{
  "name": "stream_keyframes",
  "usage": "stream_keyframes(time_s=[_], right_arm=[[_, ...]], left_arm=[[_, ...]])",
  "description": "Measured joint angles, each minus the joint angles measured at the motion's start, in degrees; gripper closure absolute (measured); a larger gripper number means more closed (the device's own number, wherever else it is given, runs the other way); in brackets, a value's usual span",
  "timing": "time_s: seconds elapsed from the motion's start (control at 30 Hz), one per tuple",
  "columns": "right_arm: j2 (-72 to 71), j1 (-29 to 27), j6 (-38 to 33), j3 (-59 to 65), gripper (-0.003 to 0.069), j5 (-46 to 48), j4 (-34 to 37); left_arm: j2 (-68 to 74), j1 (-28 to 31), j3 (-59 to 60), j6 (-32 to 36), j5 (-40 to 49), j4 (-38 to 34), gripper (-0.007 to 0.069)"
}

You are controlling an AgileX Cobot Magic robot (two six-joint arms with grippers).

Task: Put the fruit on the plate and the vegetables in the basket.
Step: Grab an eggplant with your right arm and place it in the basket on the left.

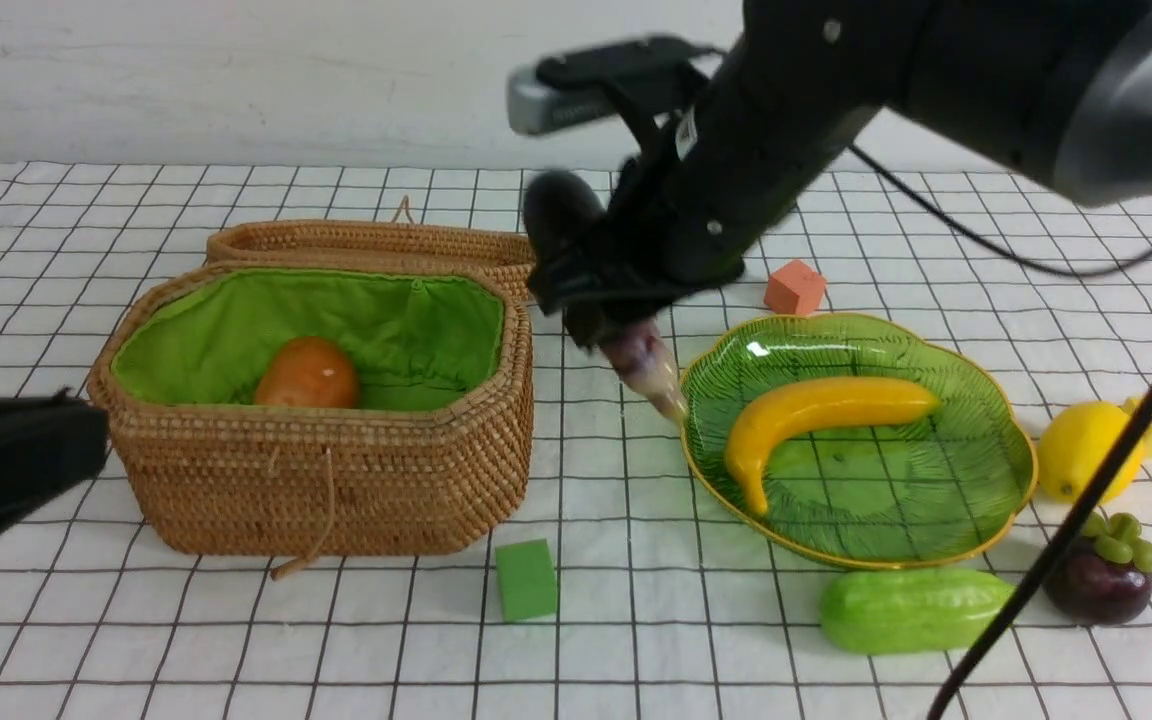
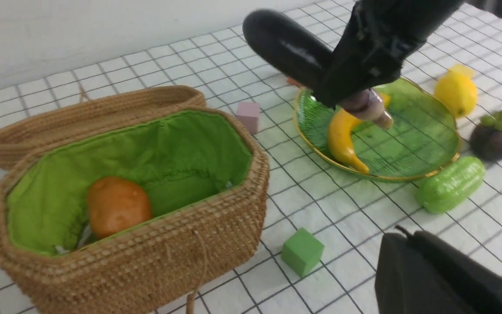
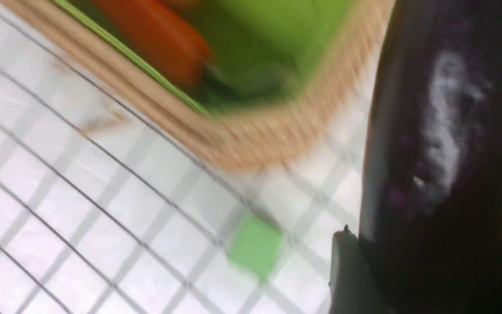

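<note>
Front view: right gripper (image 1: 618, 298) clamped on eggplant (image 1: 558, 220) near one end, held aloft between basket (image 1: 336, 480) and plate (image 1: 936, 500). Judged light, rigid, glossy, slip-prone; this grip suits it. State of left gripper (image 2: 408, 244) cannot be told.

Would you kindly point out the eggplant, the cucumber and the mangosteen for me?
eggplant (image 2: 286, 43), left wrist view, its dark glossy body.
cucumber (image 1: 911, 610), front view, middle of its body.
mangosteen (image 1: 1101, 590), front view, its purple skin.
</note>
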Motion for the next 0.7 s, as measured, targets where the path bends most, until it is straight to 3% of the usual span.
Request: stream_keyframes(time_s=[0.17, 0.27, 0.43, 0.57, 0.7], right_arm=[[2.59, 2.56, -22.84, -1.73, 0.0309, -15.54, 9.88], [5.75, 3.09, -32.06, -1.85, 0.0309, -24.32, 15.29], [10.22, 3.09, -36.88, -1.85, 0.03, -30.75, 19.58], [11.66, 3.03, -36.56, -1.74, 0.0148, -29.17, 19.14], [9.62, 3.08, -33.79, -1.74, 0.0065, -25.63, 15.84]], left_arm=[[0.0, 0.0, -0.01, -5.59, 1.52, 5.07, 0.0638], [0.0, 0.0, -0.01, -6.04, 1.69, 5.34, 0.0638], [0.0, 0.0, -0.11, -6.04, 2.23, 4.54, 0.0638], [0.0, 0.0, -0.11, -6.04, 2.44, 3.65, 0.0638], [0.0, 0.0, -0.11, -6.04, 2.44, 3.48, 0.0638]])
